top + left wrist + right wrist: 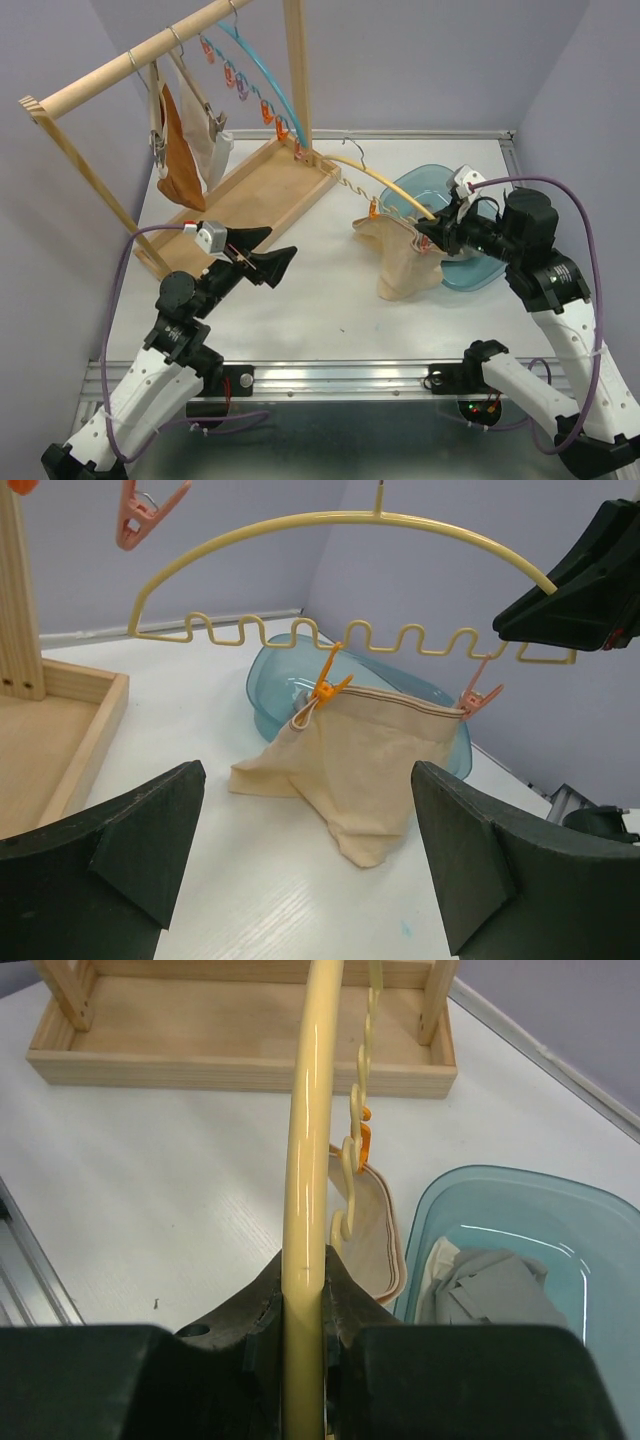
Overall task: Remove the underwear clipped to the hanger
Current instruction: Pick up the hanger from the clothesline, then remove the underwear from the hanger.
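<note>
**Beige pair hangs on the held hanger, two clips to go**

Nearest: left claw (265, 250), fingers spread wide, nothing in it. It is aimed across the bench (320, 310) at the cloth, likely lined up to work a clip or tug the fabric.

Right claw (430, 238) is clenched on the arc of the yellow hanger (305, 1110) and holds it up off the bench. My guess at why: the free arm gets a clear reach at the clips.

Beige underwear (370, 770): one pair, clipped along its waistband to the hanger's wavy bar, with its lower part hanging above the bench. Two clips hold it, an orange clip (328, 685) and a pink clip (480, 698). Neither is undone.

Just behind: one blue tub (580, 1240) with grey cloth (500, 1290) in it, at least one piece, exact number unclear. It is probably the drop spot, close by so the carry is short.

Far: one wooden rack (150, 60). Two more pairs hang there, a rust-orange pair (178, 150) and a pale pair (208, 135), plus one blue hanger (265, 65) whose clips are too small to count.
</note>
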